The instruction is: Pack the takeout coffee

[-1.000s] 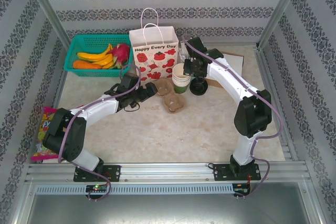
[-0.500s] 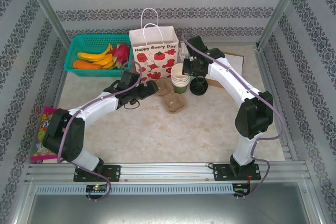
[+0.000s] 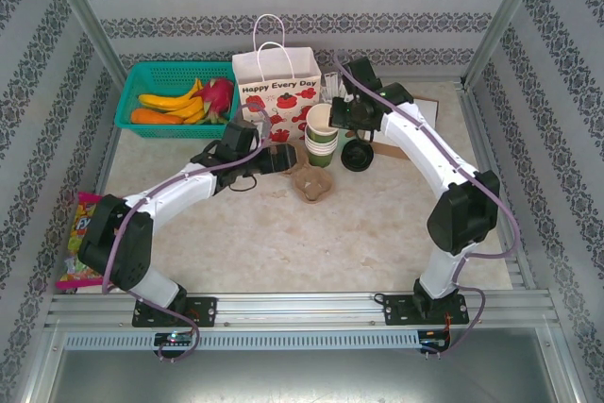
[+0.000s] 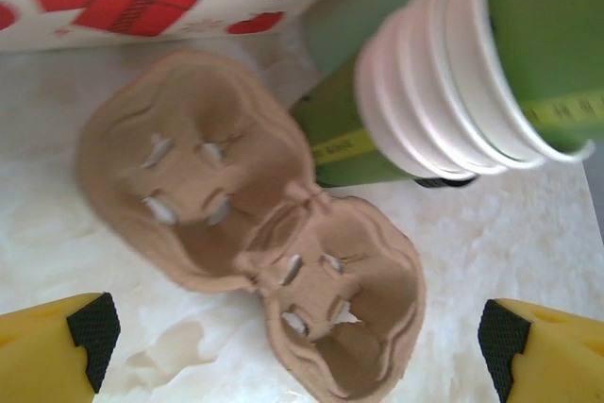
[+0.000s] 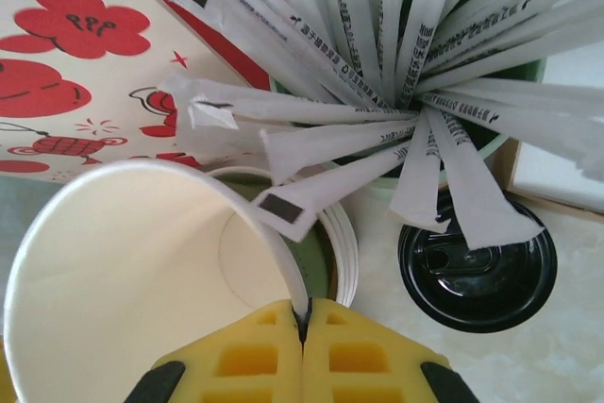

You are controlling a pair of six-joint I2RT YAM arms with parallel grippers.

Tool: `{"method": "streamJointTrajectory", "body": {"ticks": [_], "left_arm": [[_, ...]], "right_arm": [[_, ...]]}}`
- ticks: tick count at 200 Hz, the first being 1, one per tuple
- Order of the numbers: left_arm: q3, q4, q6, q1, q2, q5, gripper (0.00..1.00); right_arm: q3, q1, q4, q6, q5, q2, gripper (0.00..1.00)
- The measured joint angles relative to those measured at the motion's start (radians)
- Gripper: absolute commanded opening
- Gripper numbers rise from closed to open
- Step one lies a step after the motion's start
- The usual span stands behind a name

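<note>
Jaws of the right gripper [image 5: 304, 316] have just clamped the top lidless cup [image 5: 123, 261]; left gripper [image 4: 297, 332] gapes over the carrier [image 4: 208, 186], packing not begun.

Rough, matt moulded-pulp cup carrier [image 4: 255, 233]; glossy black plastic lid [image 5: 477, 276]; smooth, cream-lined paper cup [image 5: 123, 271]; printed matt paper bag [image 3: 276, 92]; polished marble-look table [image 3: 377, 224].

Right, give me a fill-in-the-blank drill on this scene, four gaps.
1. The right gripper pinches a lidless cup by its rim, jaws ____.
2. The pulp carrier by the open left gripper has ____ wells.
3. The paper bag reads "Happy Every ____".
4. The lid beside the cup stack is ____.
Missing words: shut; two; Day; black.
</note>
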Motion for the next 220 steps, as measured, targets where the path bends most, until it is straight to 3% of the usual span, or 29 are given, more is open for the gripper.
{"method": "streamJointTrajectory", "body": {"ticks": [45, 88, 156, 184, 220], "left_arm": [[0.037, 0.058, 0.133, -0.006, 0.020, 0.070, 1.00], [0.034, 0.069, 0.133, -0.006, -0.008, 0.063, 1.00], [-0.020, 0.011, -0.094, 0.022, -0.201, -0.154, 0.99], [-0.043, -0.061, -0.167, 0.034, -0.276, -0.222, 1.00], [-0.033, -0.140, -0.172, 0.034, -0.319, -0.223, 1.00]], "right_arm": [[0.000, 0.000, -0.004, -0.012, -0.005, -0.021, 0.00], [-0.023, 0.015, -0.010, -0.043, 0.035, -0.162, 0.00], [-0.227, 0.146, 0.022, -0.097, 0.084, -0.439, 0.00], [-0.364, 0.219, 0.043, -0.095, 0.081, -0.473, 0.00], [-0.463, 0.326, 0.069, -0.005, 0.085, -0.467, 0.00]]}}
